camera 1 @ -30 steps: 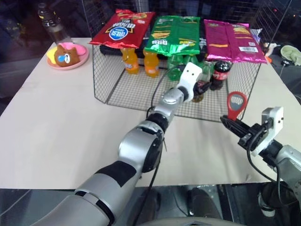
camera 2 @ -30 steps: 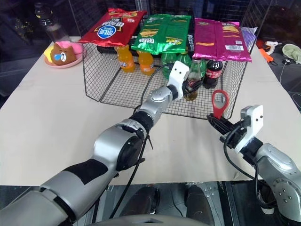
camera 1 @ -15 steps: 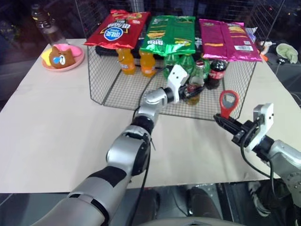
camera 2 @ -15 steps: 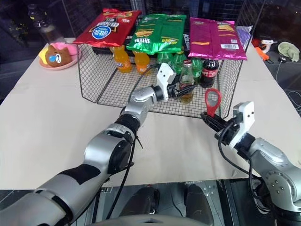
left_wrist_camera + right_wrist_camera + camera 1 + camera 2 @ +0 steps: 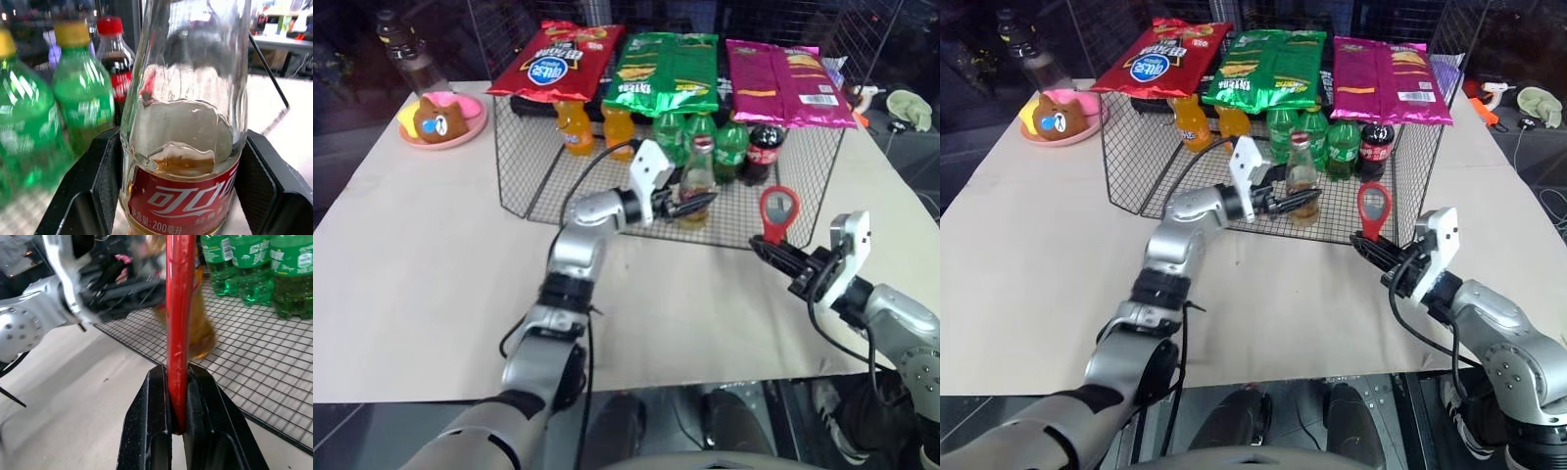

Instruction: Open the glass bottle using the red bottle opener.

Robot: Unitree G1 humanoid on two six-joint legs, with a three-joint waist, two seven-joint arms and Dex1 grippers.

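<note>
The glass bottle (image 5: 696, 182), pinched by the left gripper (image 5: 697, 204), has been drawn leftward and nearer within the wire basket (image 5: 533, 186). The red bottle opener (image 5: 777, 211) is kept clamped upright in the right gripper (image 5: 771, 254).

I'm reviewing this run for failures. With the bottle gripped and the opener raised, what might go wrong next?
The left gripper holds the glass bottle low on its body, so prying at the cap may tip it. The right gripper pinches only the red bottle opener handle; it could twist. The green bottles stand close behind.

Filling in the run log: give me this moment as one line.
left gripper: shut on glass bottle in wire basket | right gripper: shut on red bottle opener, upright | cap on
</note>
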